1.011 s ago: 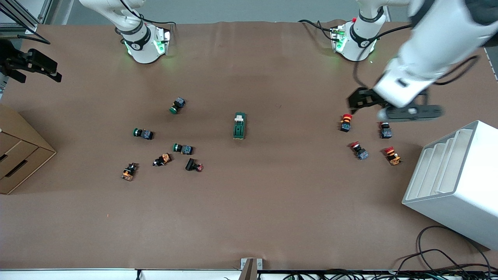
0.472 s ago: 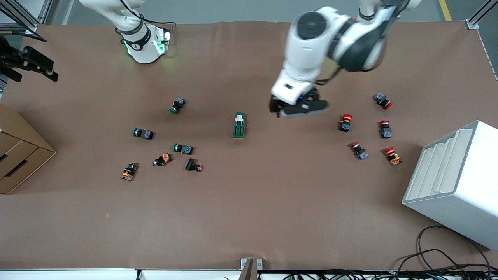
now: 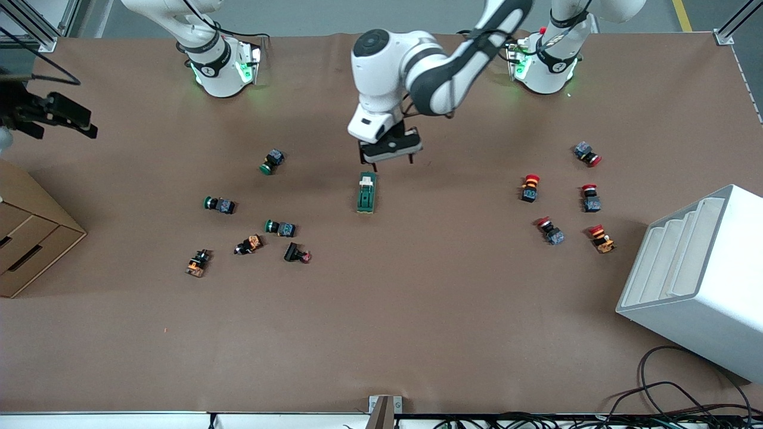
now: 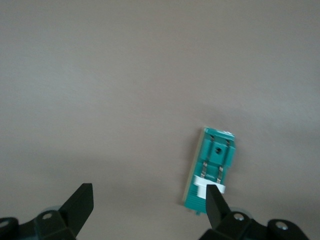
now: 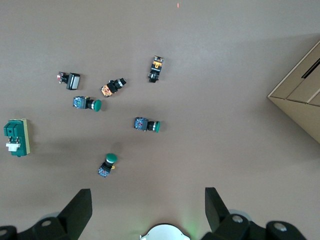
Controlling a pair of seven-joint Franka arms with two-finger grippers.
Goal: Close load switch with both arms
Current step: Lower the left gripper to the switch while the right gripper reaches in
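Note:
The load switch (image 3: 366, 192), a dark green block with a white lever at the end toward the robot bases, lies in the middle of the table. My left gripper (image 3: 387, 158) hangs open and empty well above the table beside the switch's lever end. In the left wrist view the switch (image 4: 211, 170) lies close to one of the fingertips (image 4: 215, 202) of the left gripper (image 4: 148, 202), not between them. My right gripper (image 3: 62, 113) waits open and empty, high over the right arm's end of the table. In the right wrist view, the right gripper (image 5: 148, 205) is far from the switch (image 5: 16, 137).
Green-capped buttons (image 3: 273, 161) and orange parts (image 3: 249, 244) lie scattered toward the right arm's end. Red-capped buttons (image 3: 529, 187) lie toward the left arm's end. A white rack (image 3: 697, 280) and a cardboard box (image 3: 30, 232) stand at the table's two ends.
My left arm has swung from over the red-capped buttons to the middle of the table, ending beside the switch's lever end. The right gripper has barely moved.

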